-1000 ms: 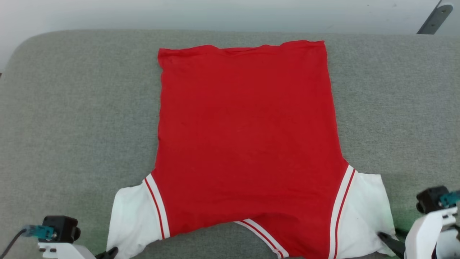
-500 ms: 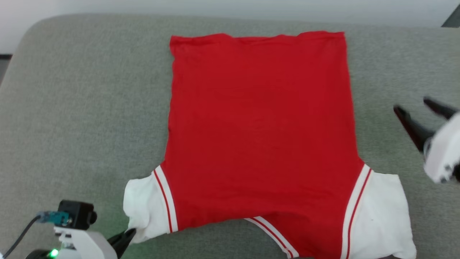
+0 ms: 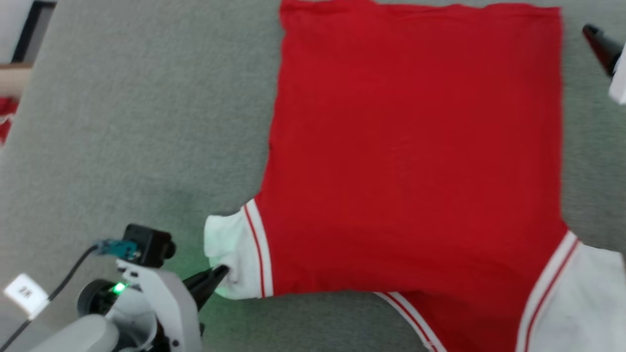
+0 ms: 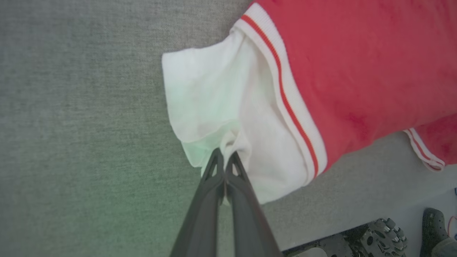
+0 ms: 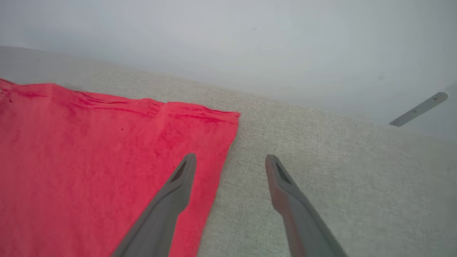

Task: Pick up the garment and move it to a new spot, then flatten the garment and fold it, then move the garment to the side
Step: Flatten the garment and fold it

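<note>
Garment (image 3: 415,161) lies flat; my left jaws clench its white sleeve (image 4: 214,100), right jaws gape empty in the air beside its side edge (image 5: 225,142), presumably readying a fold.

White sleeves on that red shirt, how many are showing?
2. The left sleeve, pinched by the left gripper, lies at the head view's lower left; the right sleeve lies at its lower right, partly cut off.
</note>
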